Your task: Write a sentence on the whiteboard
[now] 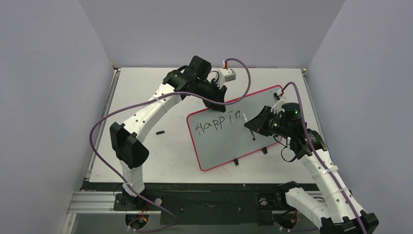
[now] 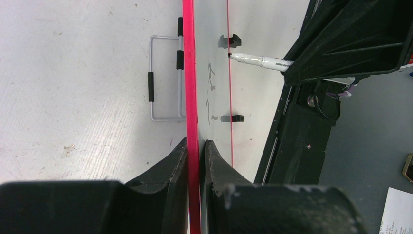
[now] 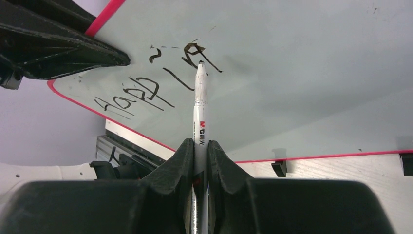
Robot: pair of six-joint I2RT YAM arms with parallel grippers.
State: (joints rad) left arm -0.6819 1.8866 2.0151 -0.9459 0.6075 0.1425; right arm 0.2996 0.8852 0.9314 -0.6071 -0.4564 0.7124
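The whiteboard (image 1: 229, 146) sits slanted on the right-middle of the table (image 1: 146, 92), with one corner pointing far-right. It looks propped up off the tabletop rather than lying flat. The left gripper (image 2: 196, 145) is clamped tight on the red rim at the board's far edge, left of centre, one finger on each face. The right gripper (image 3: 199, 145) is squeezed shut around a white marker (image 3: 200, 102), whose black tip hovers just off the board right at the end of the lettering (image 1: 215, 124). That reads something like "Happ in". There's a wire stand (image 2: 163, 78) behind the board, and a small black bit (image 1: 159, 131) lies on the table to its left.
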